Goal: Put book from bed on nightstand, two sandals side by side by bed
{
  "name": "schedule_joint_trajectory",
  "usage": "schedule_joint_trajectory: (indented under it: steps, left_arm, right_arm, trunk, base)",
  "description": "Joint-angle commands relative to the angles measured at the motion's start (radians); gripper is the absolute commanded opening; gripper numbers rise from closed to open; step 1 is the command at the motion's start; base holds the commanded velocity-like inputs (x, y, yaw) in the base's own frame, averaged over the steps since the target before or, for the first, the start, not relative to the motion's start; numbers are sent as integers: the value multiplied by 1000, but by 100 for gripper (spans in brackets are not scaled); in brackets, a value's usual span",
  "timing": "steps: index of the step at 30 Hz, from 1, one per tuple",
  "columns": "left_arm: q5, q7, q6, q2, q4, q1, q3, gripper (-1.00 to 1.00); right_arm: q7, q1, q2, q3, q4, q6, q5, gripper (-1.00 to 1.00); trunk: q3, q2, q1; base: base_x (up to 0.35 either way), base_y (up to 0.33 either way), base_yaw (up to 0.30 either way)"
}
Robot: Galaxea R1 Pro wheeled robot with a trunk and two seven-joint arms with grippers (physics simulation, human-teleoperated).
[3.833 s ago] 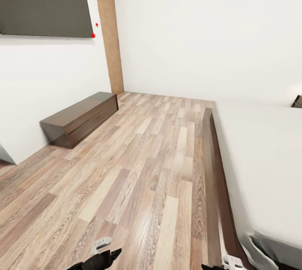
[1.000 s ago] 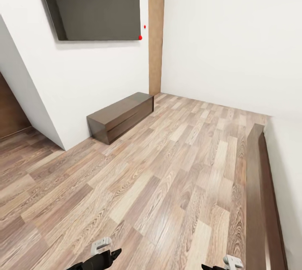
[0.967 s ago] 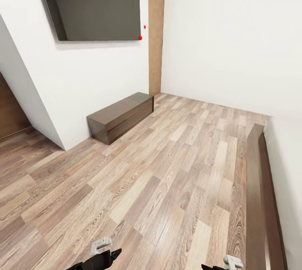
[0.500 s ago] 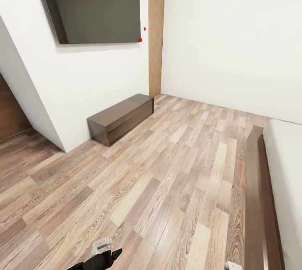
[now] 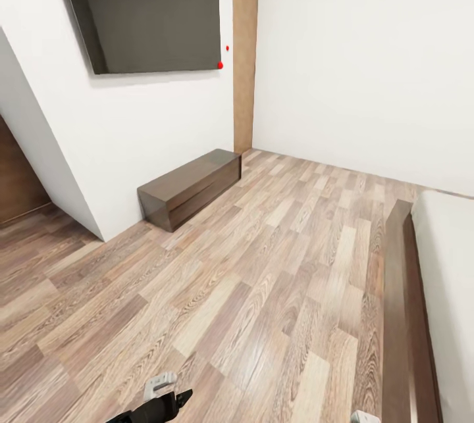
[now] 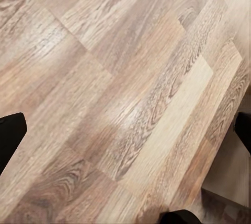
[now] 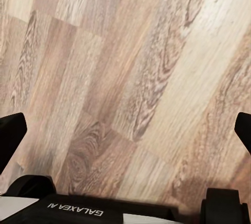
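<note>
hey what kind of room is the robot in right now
Most likely a bedroom. A bed with a dark wooden frame runs along the right edge, a flat TV hangs on the white wall, and a long low cabinet sits under it on the wood-plank floor.

A long low dark wooden cabinet (image 5: pixel 191 187) stands on the wood-plank floor (image 5: pixel 250 278), set against the white wall. Above the cabinet, a large dark screen (image 5: pixel 148 12) hangs on that wall, with two small red dots (image 5: pixel 220 64) just past its lower corner. Beyond the cabinet's far end, a tall light-brown panel (image 5: pixel 245 48) fills the room's corner. Well apart from the cabinet, across the open floor, runs the dark frame of the bed (image 5: pixel 398 304) with its pale mattress (image 5: pixel 451 278). The left tool (image 5: pixel 161 391) hangs over the floor, nearer than the cabinet.
</note>
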Motion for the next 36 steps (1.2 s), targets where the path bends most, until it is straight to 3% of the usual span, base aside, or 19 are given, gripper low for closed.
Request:
schedule_joint_trajectory:
  steps: [1, 36]
  left_arm:
    - [-2, -4, -2, -1, 2, -1, 8, 100]
    - [-2, -5, -1, -3, 2, 0, 8, 100]
  right_arm:
    - [4, -1, 0, -7, 1, -1, 2, 100]
    - [9, -1, -2, -7, 0, -1, 0, 100]
  trunk:
    - [2, 7, -4]
    - [112, 252, -138]
  base:
    - [0, 0, 0]
    - [0, 0, 0]
